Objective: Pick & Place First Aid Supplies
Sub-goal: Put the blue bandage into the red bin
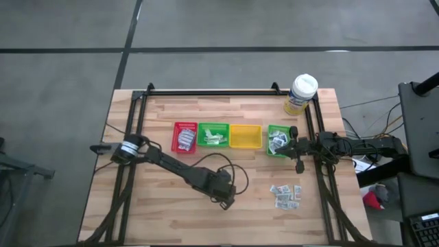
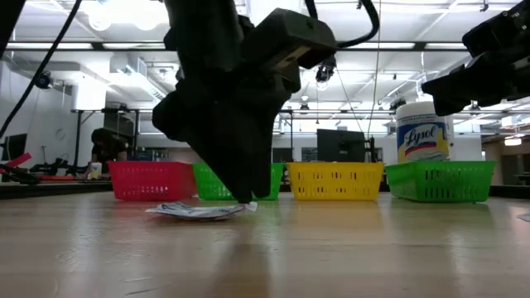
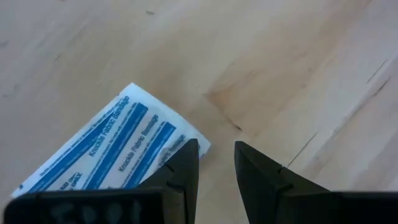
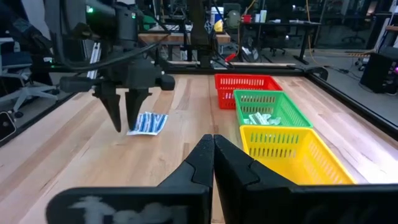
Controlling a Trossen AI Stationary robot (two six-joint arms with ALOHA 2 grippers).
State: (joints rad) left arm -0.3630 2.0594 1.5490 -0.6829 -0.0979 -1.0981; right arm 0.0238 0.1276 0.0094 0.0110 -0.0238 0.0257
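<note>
A white packet printed with blue stripes (image 3: 112, 146) lies flat on the wood table (image 3: 280, 56); it also shows as the packet (image 4: 148, 122) and the packet (image 2: 195, 211). My left gripper (image 3: 216, 167) points down right beside it, open, with bare wood between the fingers. One finger (image 3: 185, 163) stands over the packet's corner (image 3: 198, 144). In the high view my left gripper (image 1: 226, 197) is at the table's near middle. My right gripper (image 4: 213, 149) is shut on nothing, held level over the table's right side (image 1: 291, 145). My left gripper comes at the packet from above, slightly slanted. One finger overlaps the packet's corner (image 3: 194, 142) in the wrist view. Whether that finger touches the packet or stands just above it, I cannot tell. The packet lies flat on the table.
Four trays stand in a row at mid-table: red (image 1: 185, 137), green (image 1: 213, 135), yellow (image 1: 245, 136), green (image 1: 278, 140); three hold packets. Several loose packets (image 1: 287, 195) lie near right. A white-lidded tub (image 1: 302, 92) stands at the far right. A black frame (image 1: 206, 91) borders the table.
</note>
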